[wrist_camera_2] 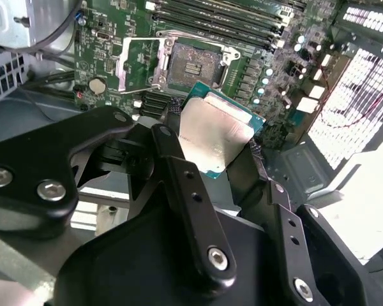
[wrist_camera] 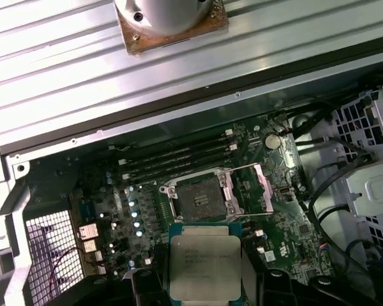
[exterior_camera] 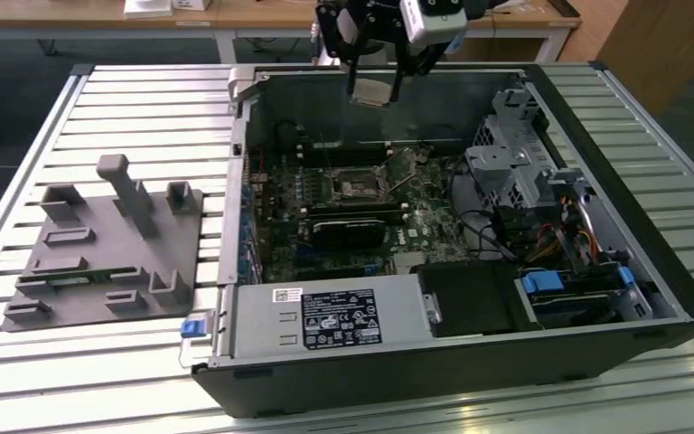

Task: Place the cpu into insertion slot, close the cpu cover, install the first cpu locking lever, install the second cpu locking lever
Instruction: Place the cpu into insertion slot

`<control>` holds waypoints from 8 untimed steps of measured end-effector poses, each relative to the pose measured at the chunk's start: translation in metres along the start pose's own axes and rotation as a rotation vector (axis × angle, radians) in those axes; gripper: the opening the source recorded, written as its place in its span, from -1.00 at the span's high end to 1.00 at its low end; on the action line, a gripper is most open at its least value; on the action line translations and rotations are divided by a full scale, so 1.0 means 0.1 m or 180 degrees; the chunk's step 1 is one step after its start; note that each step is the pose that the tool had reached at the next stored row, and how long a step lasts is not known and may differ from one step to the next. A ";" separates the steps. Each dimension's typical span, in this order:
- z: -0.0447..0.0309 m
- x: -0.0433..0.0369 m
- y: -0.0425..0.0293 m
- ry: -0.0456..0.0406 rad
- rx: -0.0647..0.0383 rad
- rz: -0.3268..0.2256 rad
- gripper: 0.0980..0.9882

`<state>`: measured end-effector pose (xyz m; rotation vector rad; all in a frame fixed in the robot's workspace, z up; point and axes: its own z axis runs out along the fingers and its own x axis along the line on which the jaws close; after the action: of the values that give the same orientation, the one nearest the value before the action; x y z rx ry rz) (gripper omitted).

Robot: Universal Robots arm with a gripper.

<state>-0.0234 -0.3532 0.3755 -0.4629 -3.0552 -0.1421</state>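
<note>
1. Claw [wrist_camera_2: 212, 135]: mine, clenched on the cpu [wrist_camera: 204, 261] by two opposite edges; its metal top shows in both wrist views.
2. Cpu: held aloft over the open case [exterior_camera: 636, 226], well above the board [wrist_camera: 115, 191], apart from the slot [wrist_camera: 203, 201].
3. Slot: bare, with the cover [wrist_camera: 260, 188] swung up beside it.
4. Handling, my judgement: keep the cpu level, square its edges to the slot, and descend straight without sliding across the contacts.
5. Unclear: cpu corner marking, slot pins and both levers. Cpu underside is hidden.

Workshop-like lab: slatted aluminium bench [exterior_camera: 154, 99], opened computer case [exterior_camera: 444, 371], grey fixture [exterior_camera: 94, 262], wooden desks [exterior_camera: 263, 14] behind.
</note>
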 end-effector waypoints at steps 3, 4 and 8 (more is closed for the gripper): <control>0.002 0.002 -0.001 -0.0010 -0.0007 0.0117 0.00; 0.003 0.004 -0.001 -0.0013 -0.0009 0.0153 0.00; 0.006 0.007 -0.002 -0.0026 -0.0017 0.0302 0.00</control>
<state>-0.0242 -0.3531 0.3749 -0.6090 -3.0339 -0.1451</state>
